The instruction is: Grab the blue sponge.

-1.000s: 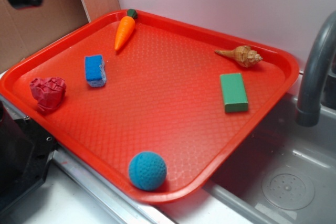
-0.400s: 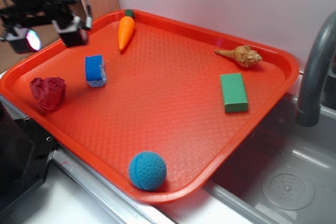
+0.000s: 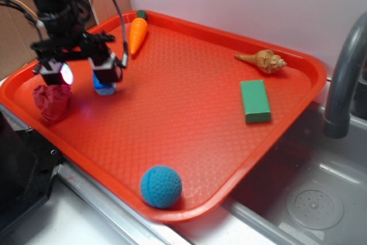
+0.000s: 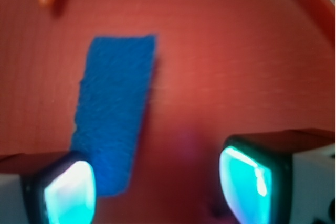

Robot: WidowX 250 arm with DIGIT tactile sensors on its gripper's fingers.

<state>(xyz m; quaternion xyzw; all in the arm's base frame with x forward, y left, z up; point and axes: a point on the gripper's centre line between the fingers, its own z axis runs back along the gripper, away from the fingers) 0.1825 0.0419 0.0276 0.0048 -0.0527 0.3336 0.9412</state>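
The blue sponge (image 3: 105, 89) lies on the left part of the red tray (image 3: 189, 113), mostly hidden in the exterior view behind one finger. My gripper (image 3: 80, 73) hovers over it, open, with nothing between its fingers. In the wrist view the sponge (image 4: 113, 108) is a long bright blue rectangle. Its near end reaches beside the left glowing pad (image 4: 68, 192), and bare tray fills the gap across to the right pad (image 4: 247, 179). The gripper (image 4: 157, 187) stands a little to the left of the sponge in the exterior view.
On the tray are a carrot (image 3: 136, 32) at the back left, a crumpled red thing (image 3: 51, 100) at the left rim, a shell (image 3: 265, 60), a green block (image 3: 255, 101) and a teal dimpled ball (image 3: 161, 186). A grey faucet (image 3: 344, 78) and sink (image 3: 315, 199) lie to the right.
The gripper has come down and to the right from the upper left corner and now hangs over the sponge. The carrot has turned slightly; nothing else on the tray has moved.
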